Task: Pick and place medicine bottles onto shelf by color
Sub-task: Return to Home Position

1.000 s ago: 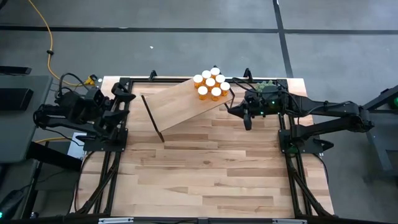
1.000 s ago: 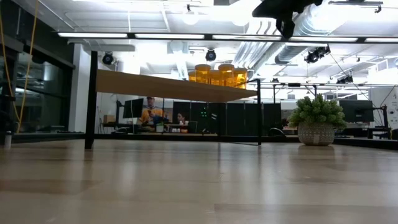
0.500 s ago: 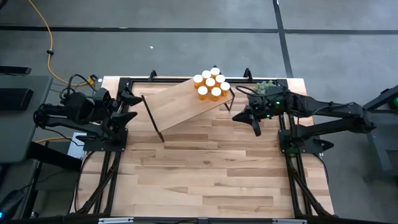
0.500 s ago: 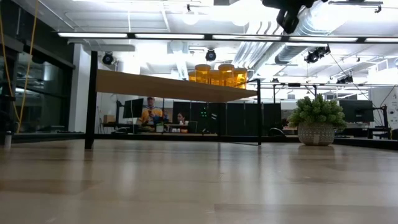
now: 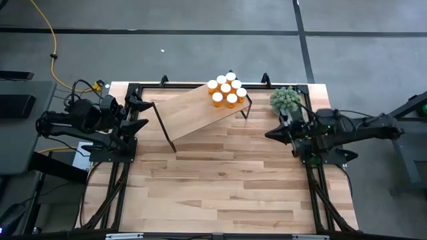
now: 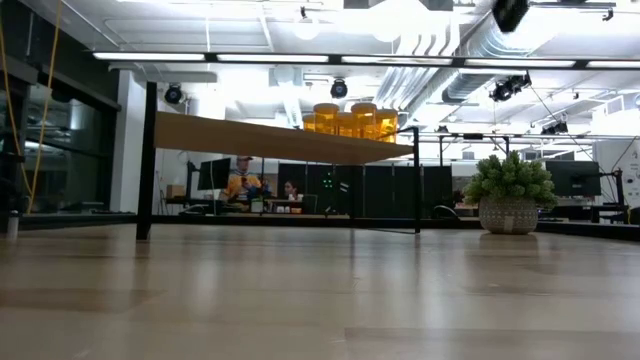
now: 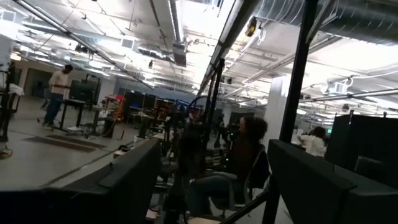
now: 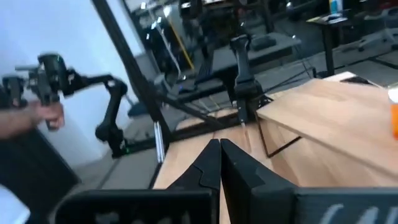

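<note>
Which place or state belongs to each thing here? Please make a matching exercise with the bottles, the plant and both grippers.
1 medicine bottles
2 plant
3 left gripper
4 right gripper

a shut, empty
b open, empty
c clustered at one end of the shelf
d on the table, right of the shelf

Pairs: 1-c, 2-d, 3-b, 4-a

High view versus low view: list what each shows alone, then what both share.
Only the high view: the left end effector, open at the table's left edge, and the pill bottles' white caps. Only the low view: people at desks beyond, the shelf's underside, the plant's pot. Both: the shelf with orange bottles clustered at one end, the green plant, and the right end effector, beside the plant from above, probably the dark tip at the low view's top edge.
</note>
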